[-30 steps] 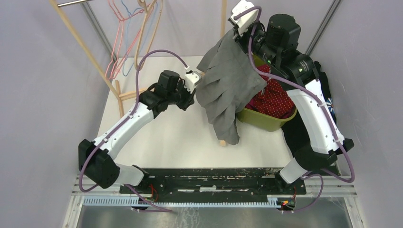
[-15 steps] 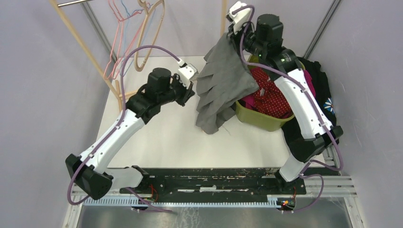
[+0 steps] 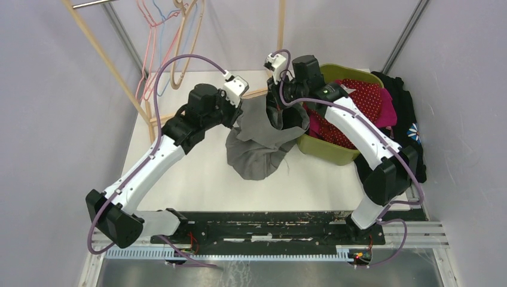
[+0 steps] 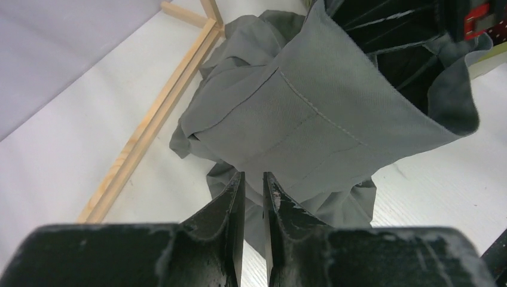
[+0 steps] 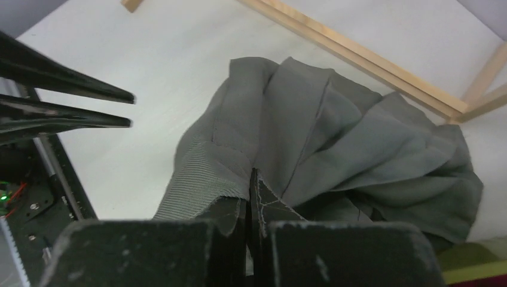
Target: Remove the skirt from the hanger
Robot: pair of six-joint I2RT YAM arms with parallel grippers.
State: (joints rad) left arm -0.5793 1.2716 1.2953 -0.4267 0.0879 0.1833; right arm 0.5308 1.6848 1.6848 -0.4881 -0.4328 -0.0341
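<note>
Partly buried, right tool pinching skirt

Our left arm stretched forward-right, elbow bent, wrist pitched down. Left gripper: jaws nearly together, thin gap, nothing between them. Our right arm reaches forward-left, wrist low. Right gripper clamped tight on skirt edge. Wrists near each other, not touching.
</note>
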